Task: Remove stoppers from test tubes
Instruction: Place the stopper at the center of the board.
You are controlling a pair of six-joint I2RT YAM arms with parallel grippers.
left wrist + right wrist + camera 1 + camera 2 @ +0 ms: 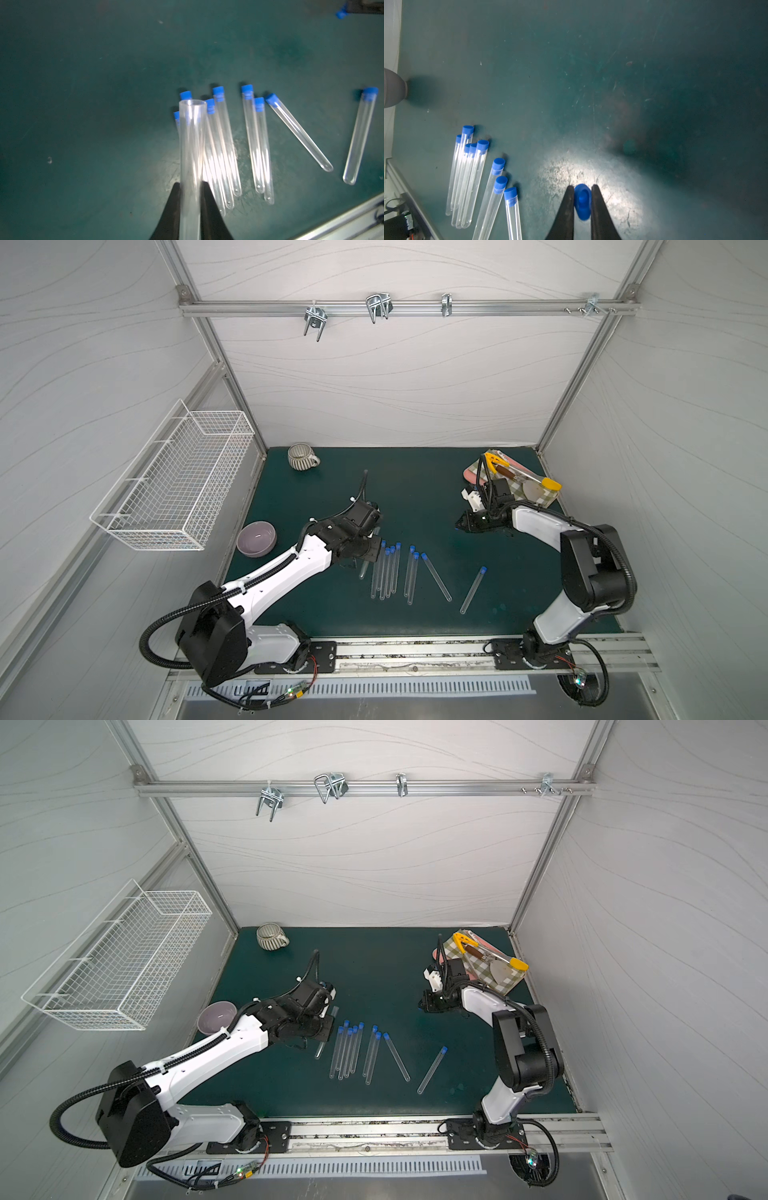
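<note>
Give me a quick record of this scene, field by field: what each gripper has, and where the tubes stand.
left gripper: jaws shut on an open test tube, no stopper in its mouth
right gripper: jaws shut on a blue stopper
capped tubes: at least eight, lying on the green mat
also on mat: purple bowl, striped mug

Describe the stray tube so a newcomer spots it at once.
On the green mat, look past the bunch of capped tubes toward the right arm. The stray tube lies alone, touching nothing, its stopper end tilted right while its nearest neighbour tilts left.
</note>
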